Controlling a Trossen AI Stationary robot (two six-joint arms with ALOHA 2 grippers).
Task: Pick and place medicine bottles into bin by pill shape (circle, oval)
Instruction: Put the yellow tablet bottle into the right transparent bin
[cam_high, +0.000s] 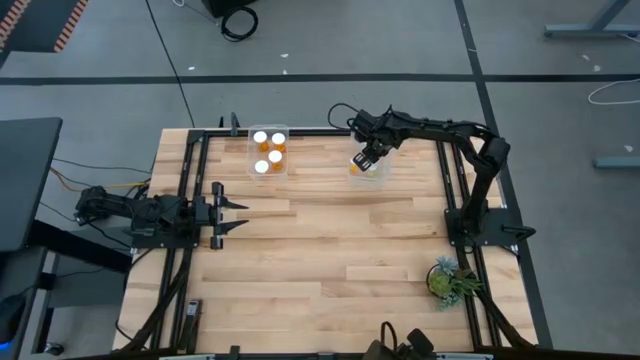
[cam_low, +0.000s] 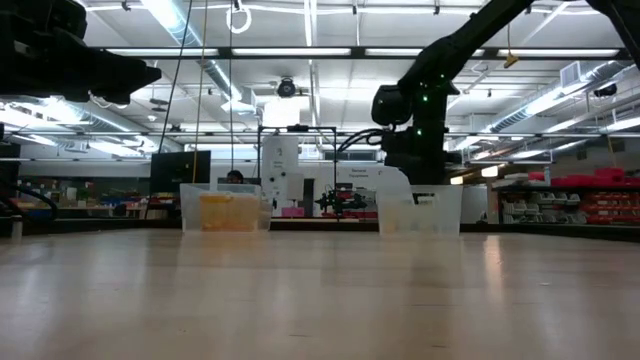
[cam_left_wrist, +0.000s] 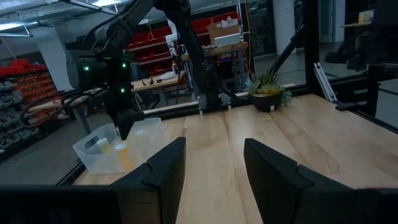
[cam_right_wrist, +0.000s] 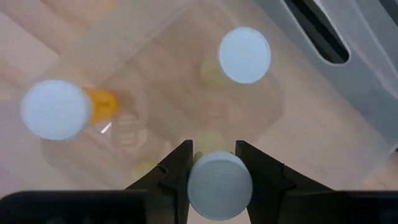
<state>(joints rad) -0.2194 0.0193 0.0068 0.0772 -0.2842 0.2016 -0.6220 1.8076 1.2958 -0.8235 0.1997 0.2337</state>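
Observation:
My right gripper (cam_high: 365, 157) hangs over the clear right bin (cam_high: 378, 178) at the table's far side, shut on a medicine bottle with a white cap (cam_right_wrist: 219, 183). Two more white-capped orange bottles (cam_right_wrist: 56, 109) (cam_right_wrist: 244, 55) stand in that bin. The clear left bin (cam_high: 284, 130) holds several white-capped orange bottles (cam_high: 268, 152). My left gripper (cam_high: 240, 213) is open and empty at the table's left side, fingers pointing toward the right edge. My right gripper pinches the bottle's round white cap by its rim (cam_right_wrist: 194, 182) between its two fingers (cam_right_wrist: 177, 168). The fingers come from above, pointing down into the right bin. The bottle hangs upright below the fingers; whether its base touches the bin floor is hidden by the cap.
A small green plant (cam_high: 448, 280) stands near the table's right near corner. Dark frame rails (cam_high: 452, 190) run along the left and right sides. Bare wood (cam_high: 330, 250) lies between the bins and the near edge.

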